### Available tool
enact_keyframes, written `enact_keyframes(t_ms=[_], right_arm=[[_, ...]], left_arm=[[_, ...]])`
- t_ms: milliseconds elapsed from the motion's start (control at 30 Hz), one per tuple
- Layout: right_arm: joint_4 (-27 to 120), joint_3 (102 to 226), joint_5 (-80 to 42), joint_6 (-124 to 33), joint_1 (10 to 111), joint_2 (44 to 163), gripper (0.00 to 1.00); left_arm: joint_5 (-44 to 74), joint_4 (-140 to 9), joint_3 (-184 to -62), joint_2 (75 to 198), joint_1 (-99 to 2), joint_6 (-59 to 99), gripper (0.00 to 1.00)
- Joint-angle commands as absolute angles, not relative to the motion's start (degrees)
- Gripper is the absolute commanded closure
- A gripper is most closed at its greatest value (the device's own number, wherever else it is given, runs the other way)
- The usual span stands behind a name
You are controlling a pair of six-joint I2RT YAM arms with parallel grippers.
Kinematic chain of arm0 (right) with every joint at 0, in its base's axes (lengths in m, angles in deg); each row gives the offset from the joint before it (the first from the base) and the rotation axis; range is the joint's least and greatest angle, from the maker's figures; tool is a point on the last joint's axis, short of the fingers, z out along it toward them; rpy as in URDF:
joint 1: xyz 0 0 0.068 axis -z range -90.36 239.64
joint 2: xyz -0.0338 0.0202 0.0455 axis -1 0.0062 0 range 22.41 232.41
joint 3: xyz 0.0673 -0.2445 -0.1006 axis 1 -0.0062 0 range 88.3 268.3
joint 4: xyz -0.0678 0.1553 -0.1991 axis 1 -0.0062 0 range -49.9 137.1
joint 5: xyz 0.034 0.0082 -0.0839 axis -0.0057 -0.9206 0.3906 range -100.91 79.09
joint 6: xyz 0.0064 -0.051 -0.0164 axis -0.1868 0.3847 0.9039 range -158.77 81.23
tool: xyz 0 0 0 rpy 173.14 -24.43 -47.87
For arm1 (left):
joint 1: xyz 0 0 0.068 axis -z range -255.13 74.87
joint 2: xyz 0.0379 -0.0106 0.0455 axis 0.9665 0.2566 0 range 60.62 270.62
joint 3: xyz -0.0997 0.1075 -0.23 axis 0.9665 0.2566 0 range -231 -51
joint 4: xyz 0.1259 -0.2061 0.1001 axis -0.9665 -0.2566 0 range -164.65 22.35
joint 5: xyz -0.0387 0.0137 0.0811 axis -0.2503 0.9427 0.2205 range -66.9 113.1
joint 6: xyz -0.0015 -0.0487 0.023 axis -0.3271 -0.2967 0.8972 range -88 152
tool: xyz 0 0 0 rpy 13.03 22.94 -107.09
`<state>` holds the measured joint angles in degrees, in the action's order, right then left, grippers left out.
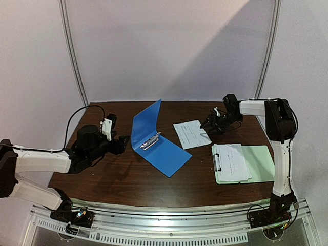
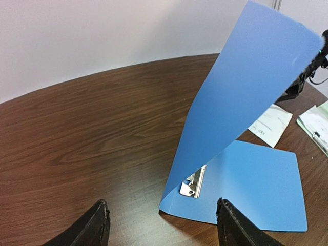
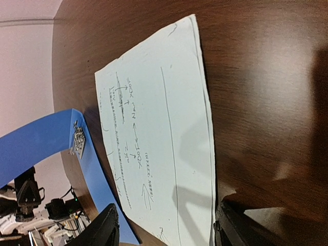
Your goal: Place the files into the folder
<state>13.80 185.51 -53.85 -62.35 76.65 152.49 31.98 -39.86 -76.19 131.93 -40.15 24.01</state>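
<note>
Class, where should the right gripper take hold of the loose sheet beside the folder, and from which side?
Probably its right edge, coming in low from the right, where the right gripper hovers open. The sheet lies flat and thin, so only an edge offers purchase.

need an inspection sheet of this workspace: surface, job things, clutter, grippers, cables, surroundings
surface: dark wood table
job's things: blue folder open, one cover standing up, metal clip inside; one paper sheet loose beside it; second sheet further right
clutter: pale green clipboard under the second sheet
grippers: left gripper beside the folder, jaws open, empty; right gripper at the loose sheet's edge, jaws open
cables: black cable loops above the left arm
surroundings: white wall panels behind; metal rail in front
</note>
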Motion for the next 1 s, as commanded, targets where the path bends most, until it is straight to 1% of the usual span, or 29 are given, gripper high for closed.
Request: enact_keyframes(t_ms=[0,67,167,333,467,667,733,833,900,967], right_arm=[[13.42,184.81,-57.34,-62.31,76.64,157.2,0.4],[13.68,184.74,-58.12,-62.48,76.59,157.63,0.42],[13.18,184.38,-57.6,-62.14,76.5,157.61,0.43],[11.83,184.28,-54.31,-61.24,76.54,156.31,0.43],[11.77,184.21,-52.63,-61.23,76.51,154.65,0.43],[12.59,183.5,-50.83,-61.86,76.47,152.31,0.43],[12.44,183.36,-50.17,-62.06,76.44,151.85,0.43],[12.11,183.3,-49.25,-61.94,76.4,151.12,0.43],[11.82,183.23,-48.17,-61.92,76.42,150.88,0.43],[11.95,182.88,-47.34,-62.12,76.4,150.75,0.43]], left_arm=[[30.25,-38.91,-77.7,135.49,-39.94,24.37,0.29],[29.51,-38.67,-77.59,135.94,-39.77,23.21,0.33],[29.86,-39.59,-76.56,133.3,-38.59,21.22,0.33],[35.31,-49.81,-76.4,124.13,-34.56,18.77,0.34],[37.0,-56.27,-74.78,114.79,-30.35,16.91,0.4],[34.07,-57.17,-69.08,104.21,-24.3,13.94,0.5],[32.75,-56.47,-68.41,103.28,-22.58,13.58,0.51],[31.88,-55.8,-70.01,105.3,-19.45,13.71,0.51],[32.04,-55.22,-72.34,108.58,-17.47,14.14,0.51],[31.87,-54.56,-75.5,114.32,-15.84,14.7,0.51]])
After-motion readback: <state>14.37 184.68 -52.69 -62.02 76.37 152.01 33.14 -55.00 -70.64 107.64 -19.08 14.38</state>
